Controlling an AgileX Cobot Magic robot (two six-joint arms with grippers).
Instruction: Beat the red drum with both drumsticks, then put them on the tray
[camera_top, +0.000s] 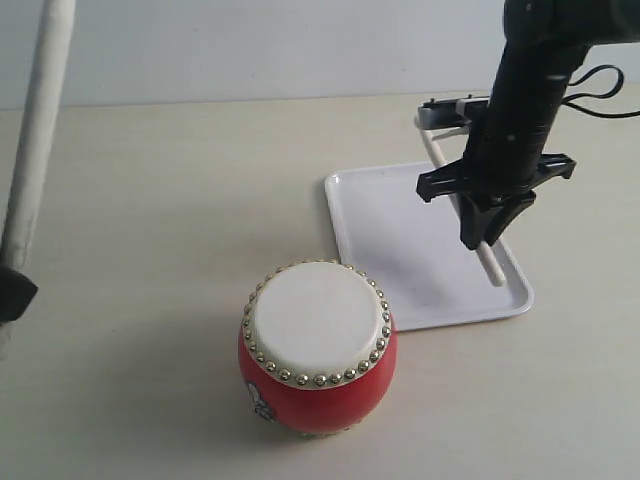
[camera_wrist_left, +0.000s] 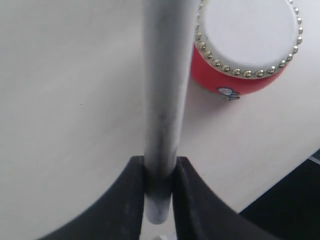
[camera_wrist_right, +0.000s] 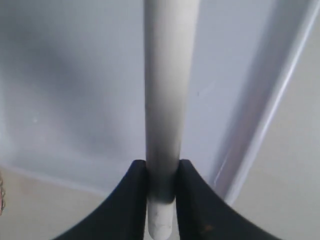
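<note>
Far left, about nine o'clock of the exterior view: left drumstick (camera_top: 35, 130), pale, steeply upright, top leaning slightly toward one o'clock and cut off by the frame edge. Clamped near its lower end by the left tool (camera_wrist_left: 160, 170), one black finger pressed on each side, a short stub poking out behind the grip. Only a dark corner of that tool visible from the exterior camera. Held above bare cream tabletop (camera_top: 150, 200), well apart from the drum.

Centre, about six o'clock: red drum (camera_top: 318, 350), upright on the tabletop, cream skin facing up. Ring of brass studs round the rim, small white mark low on the side at about seven o'clock.

From the drum toward two o'clock: tray (camera_top: 385, 225), white, flat on the tabletop, its near corner just beside the drum. Touching or apart, impossible to tell.

Right, about two o'clock: right tool (camera_top: 483, 240), black, pointing down over the tray's right half under a black arm (camera_top: 530, 80) slanting in from one o'clock. Closed tight on the right drumstick (camera_top: 436, 158). Stick slanted, one end past the tray's far edge toward eleven o'clock, the other low over the near-right corner toward five o'clock. Resting on the tray or just clear of it, cannot tell.
</note>
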